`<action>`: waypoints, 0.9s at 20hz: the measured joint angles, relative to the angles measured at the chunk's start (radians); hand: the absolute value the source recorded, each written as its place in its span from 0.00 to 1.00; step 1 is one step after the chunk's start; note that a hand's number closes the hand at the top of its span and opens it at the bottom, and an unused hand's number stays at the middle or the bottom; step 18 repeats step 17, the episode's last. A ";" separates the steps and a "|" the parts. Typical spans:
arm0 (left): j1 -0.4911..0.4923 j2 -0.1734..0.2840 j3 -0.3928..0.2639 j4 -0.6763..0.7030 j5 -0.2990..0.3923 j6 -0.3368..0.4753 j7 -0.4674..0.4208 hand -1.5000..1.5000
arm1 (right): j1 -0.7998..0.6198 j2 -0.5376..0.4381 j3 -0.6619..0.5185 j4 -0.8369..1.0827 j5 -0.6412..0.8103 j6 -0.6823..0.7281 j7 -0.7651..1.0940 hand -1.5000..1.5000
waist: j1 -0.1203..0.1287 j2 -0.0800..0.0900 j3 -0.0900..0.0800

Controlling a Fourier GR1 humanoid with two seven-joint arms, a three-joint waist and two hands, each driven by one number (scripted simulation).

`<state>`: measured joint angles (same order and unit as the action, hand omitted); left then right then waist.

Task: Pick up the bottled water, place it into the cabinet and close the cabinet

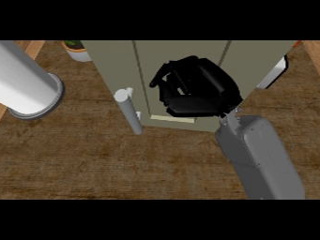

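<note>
Head view looks steeply down on a brown, wood-grained tabletop (86, 159) with an olive-grey cabinet (252, 65) standing at upper centre, its flat panels split by thin vertical seams. Over the cabinet's front sits the right robot hand (194, 89) — black, fingers curled in toward the palm, on a smooth grey forearm entering from the lower right. Whether those fingers close round the bottled water I cannot tell; no bottle shows anywhere, so it is either hidden under the hand or already inside. A bottle like that should be light, stiff and smooth-sided, likely slippery, best taken round its middle. Just left of the cabinet stands a slim pale cylinder (129, 110) — possibly a handle. A large white cylinder (20, 79) fills the upper left, a potted plant (76, 47) behind it. The left robot hand is out of view.
</note>
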<state>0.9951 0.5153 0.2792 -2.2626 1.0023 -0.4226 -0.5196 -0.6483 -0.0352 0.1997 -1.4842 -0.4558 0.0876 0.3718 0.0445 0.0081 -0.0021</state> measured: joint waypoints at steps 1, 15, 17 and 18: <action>0.007 -0.005 0.016 0.007 0.010 -0.018 0.002 0.00 | -0.010 -0.001 -0.004 0.020 -0.005 0.021 -0.008 1.00 | -0.003 -0.003 0.001; -0.005 -0.019 0.094 0.040 0.083 -0.103 0.084 0.00 | -0.102 -0.002 -0.045 0.195 -0.082 0.168 -0.073 1.00 | -0.033 -0.028 0.030; -0.007 -0.021 0.100 0.034 0.093 -0.101 0.092 0.00 | -0.098 -0.011 -0.047 0.192 -0.099 0.178 -0.076 1.00 | -0.036 -0.029 0.036; -0.007 -0.021 0.100 0.034 0.093 -0.101 0.092 0.00 | -0.098 -0.011 -0.047 0.192 -0.099 0.178 -0.076 1.00 | -0.036 -0.029 0.036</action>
